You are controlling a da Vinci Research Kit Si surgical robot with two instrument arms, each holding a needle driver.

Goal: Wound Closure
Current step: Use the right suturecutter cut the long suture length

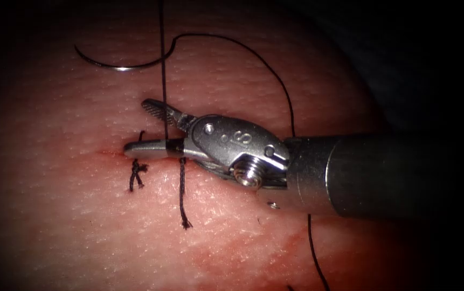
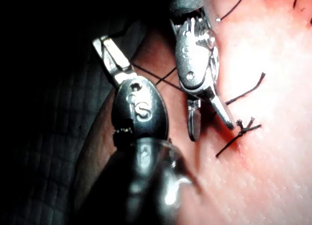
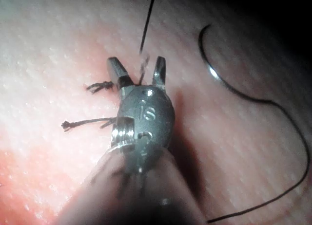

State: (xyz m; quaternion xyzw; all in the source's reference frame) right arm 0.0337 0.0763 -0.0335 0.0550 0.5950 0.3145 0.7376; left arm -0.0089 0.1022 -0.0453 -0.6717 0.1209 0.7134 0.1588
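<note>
My right tool (image 1: 137, 126) comes in from the right and lies over the cut (image 1: 108, 153) with its jaws open, holding nothing. A taut thread (image 1: 163, 81) rises from the tissue (image 1: 59, 205) between those jaws (image 3: 137, 62). In the left wrist view my left tool (image 2: 108, 52) has its jaws shut on this thread (image 2: 151, 75), with the right tool (image 2: 212, 131) beyond it. The curved needle (image 1: 118, 68) lies free on the tissue beyond the cut, not in the tissue and held by neither tool; it is also seen in the right wrist view (image 3: 212, 71).
A tied knot (image 1: 136, 171) with short ends sits at the cut's left end. A cut thread end (image 1: 182, 199) lies on the near side. Thread from the needle loops right and down past the right shaft (image 1: 382, 172). Red fluid (image 1: 275, 253) wets the near tissue.
</note>
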